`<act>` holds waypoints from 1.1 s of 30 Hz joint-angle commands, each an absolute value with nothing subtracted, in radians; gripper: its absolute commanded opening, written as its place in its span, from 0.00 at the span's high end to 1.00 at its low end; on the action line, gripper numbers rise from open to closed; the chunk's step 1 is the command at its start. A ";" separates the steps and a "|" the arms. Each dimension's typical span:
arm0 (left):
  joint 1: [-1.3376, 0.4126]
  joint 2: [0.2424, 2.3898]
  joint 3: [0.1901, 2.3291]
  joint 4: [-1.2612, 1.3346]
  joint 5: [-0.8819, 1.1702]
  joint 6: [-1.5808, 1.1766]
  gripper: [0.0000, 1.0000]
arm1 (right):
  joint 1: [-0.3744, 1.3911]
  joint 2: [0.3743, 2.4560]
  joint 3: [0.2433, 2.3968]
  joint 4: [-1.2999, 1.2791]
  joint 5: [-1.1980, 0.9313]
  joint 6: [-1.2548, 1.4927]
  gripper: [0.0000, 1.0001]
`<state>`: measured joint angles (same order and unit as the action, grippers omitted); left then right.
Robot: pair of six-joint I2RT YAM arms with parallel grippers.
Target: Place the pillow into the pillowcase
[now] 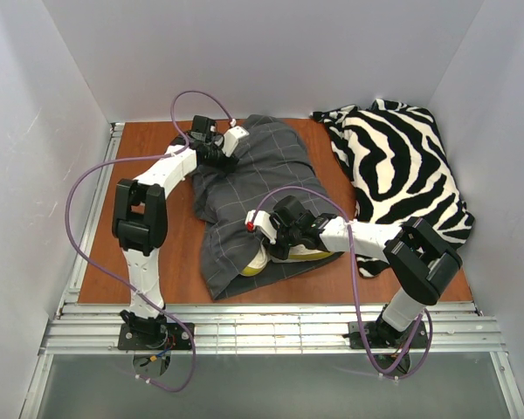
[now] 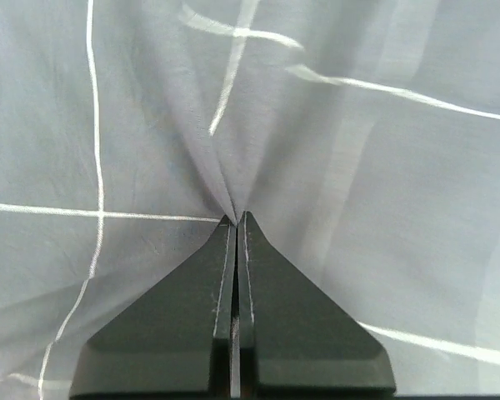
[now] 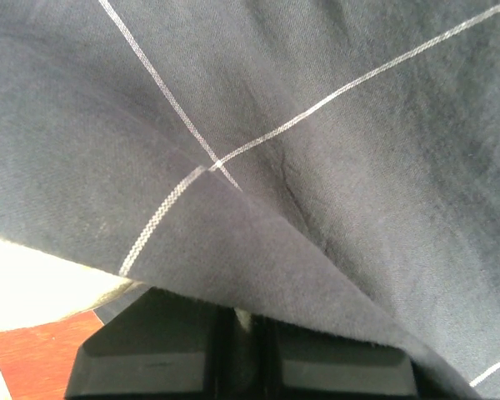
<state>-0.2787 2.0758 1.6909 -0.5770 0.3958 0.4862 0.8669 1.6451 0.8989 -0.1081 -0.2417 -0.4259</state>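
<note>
The dark grey pillowcase (image 1: 253,188) with thin light grid lines lies bunched mid-table. The cream pillow (image 1: 260,262) is mostly inside it; only its yellow-green edge peeks out at the near end. My left gripper (image 1: 217,148) is at the case's far left end, and in the left wrist view it (image 2: 236,220) is shut on a pinched fold of the grey cloth (image 2: 333,142). My right gripper (image 1: 275,231) is at the case's near opening. In the right wrist view its fingers (image 3: 150,358) stand close together under the cloth's hem (image 3: 258,250), fingertips hidden, with cream pillow (image 3: 33,287) at left.
A black-and-white zebra-striped fabric (image 1: 400,170) lies heaped at the back right, next to the right arm. The brown table top (image 1: 179,262) shows left of the case. White walls enclose the table on three sides.
</note>
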 commanded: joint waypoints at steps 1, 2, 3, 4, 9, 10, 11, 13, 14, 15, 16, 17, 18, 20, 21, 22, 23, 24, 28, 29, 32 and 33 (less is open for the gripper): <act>-0.350 1.867 1.671 -0.696 0.572 0.547 1.00 | 0.888 1.695 0.856 -0.347 -0.258 -0.388 0.99; -0.359 1.849 1.671 -0.730 0.668 0.551 1.00 | 0.888 1.698 0.859 -0.336 -0.255 -0.385 0.99; -0.364 1.829 1.671 -0.812 0.723 0.564 1.00 | 0.888 1.698 0.862 -0.331 -0.250 -0.385 0.99; -0.365 1.813 1.667 -0.851 0.771 0.583 1.00 | 0.888 1.700 0.868 -0.330 -0.247 -0.385 0.99; -0.354 1.778 1.504 -0.956 0.780 0.629 1.00 | 0.888 1.703 0.881 -0.298 -0.247 -0.380 0.99; -0.342 1.784 1.471 -0.947 0.756 0.650 1.00 | 0.888 1.703 0.881 -0.288 -0.248 -0.379 0.99; -0.330 1.793 1.442 -0.925 0.723 0.653 1.00 | 0.888 1.703 0.881 -0.278 -0.245 -0.376 0.99; -0.282 1.863 1.416 -0.865 0.622 0.640 1.00 | 0.890 1.706 0.894 -0.272 -0.245 -0.368 0.99; -0.258 1.894 1.433 -0.850 0.598 0.603 0.94 | 0.890 1.695 0.902 -0.273 -0.244 -0.367 0.99; -0.195 1.966 1.489 -0.829 0.591 0.589 0.89 | 0.888 1.683 0.903 -0.281 -0.247 -0.367 0.99; -0.164 1.997 1.537 -0.822 0.566 0.575 0.83 | 0.887 1.663 0.900 -0.285 -0.259 -0.371 0.89; -0.137 2.029 1.584 -0.815 0.563 0.562 0.69 | 0.885 1.611 0.894 -0.294 -0.274 -0.376 0.69; -0.085 2.064 1.700 -0.822 0.584 0.558 0.63 | 0.885 1.580 0.894 -0.320 -0.310 -0.377 0.59; -0.051 2.092 1.823 -0.898 0.717 0.561 0.49 | 0.877 1.476 0.905 -0.362 -0.372 -0.385 0.38; -0.052 2.101 1.947 -0.931 0.754 0.596 0.47 | 0.870 1.442 0.911 -0.424 -0.423 -0.391 0.36; -0.063 2.092 1.980 -0.937 0.781 0.592 0.45 | 0.862 1.377 0.920 -0.452 -0.454 -0.412 0.34; -0.096 2.082 2.000 -0.890 0.776 0.578 0.38 | 0.838 1.343 0.937 -0.492 -0.507 -0.426 0.32; -0.119 2.065 2.005 -0.850 0.758 0.528 0.36 | 0.818 1.309 0.946 -0.523 -0.531 -0.434 0.32; -0.283 2.072 1.982 -0.637 0.540 0.467 0.27 | 0.712 1.163 0.937 -0.619 -0.555 -0.445 0.29; -0.313 2.098 2.000 -0.591 0.488 0.454 0.27 | 0.683 1.154 0.919 -0.620 -0.545 -0.443 0.29; -0.394 2.240 2.118 -0.528 0.407 0.387 0.26 | 0.512 1.149 0.851 -0.618 -0.468 -0.436 0.30; -0.428 2.285 2.153 -0.529 0.375 0.387 0.26 | 0.479 1.155 0.839 -0.621 -0.425 -0.431 0.30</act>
